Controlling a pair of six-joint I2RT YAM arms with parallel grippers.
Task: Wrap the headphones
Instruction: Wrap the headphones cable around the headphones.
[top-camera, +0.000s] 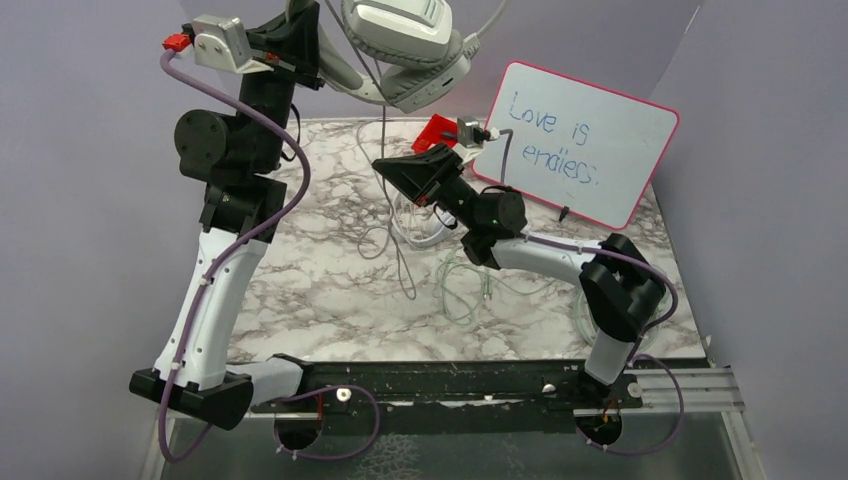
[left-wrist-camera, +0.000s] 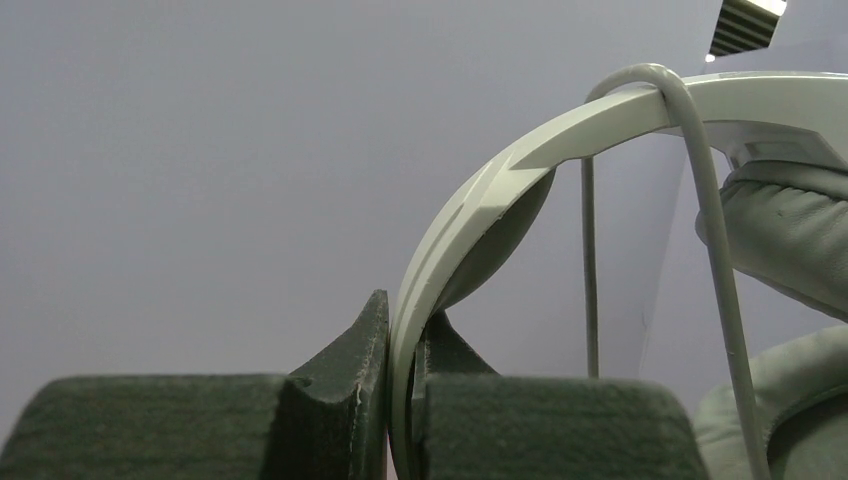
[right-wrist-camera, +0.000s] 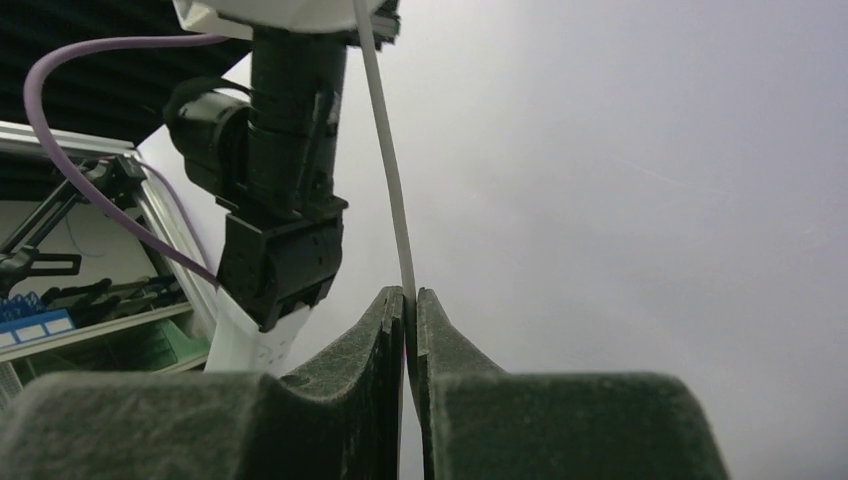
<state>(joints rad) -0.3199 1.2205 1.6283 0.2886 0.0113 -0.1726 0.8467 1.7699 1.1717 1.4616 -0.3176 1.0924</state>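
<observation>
Headphones (left-wrist-camera: 470, 230) first: I'm gripping the pale headband edge-on between the left jaws, which are clamping shut on it with nothing but the band's thickness between them. The pair is hanging in the air, high above the counter (top-camera: 330, 300). Just past the jaw tips the band is arching up and away to the right, and the padded cups (left-wrist-camera: 790, 230) are sitting at its far end. The long axis is therefore running out from the jaws toward the cups. The cable (left-wrist-camera: 715, 270) is looping over the band beyond the tips and dropping straight down.

Lower down, the right jaws are pinching that cable at their very tips, nearly shut with only the cord between them. From there it is rising roughly upright toward the left arm.

To wrap well, I'm judging that I should be holding light tension, letting the cord slide through rather than clamping hard, and laying each turn snug beside the last. Far below, loose cords (top-camera: 405, 265) are lying on the counter.
</observation>
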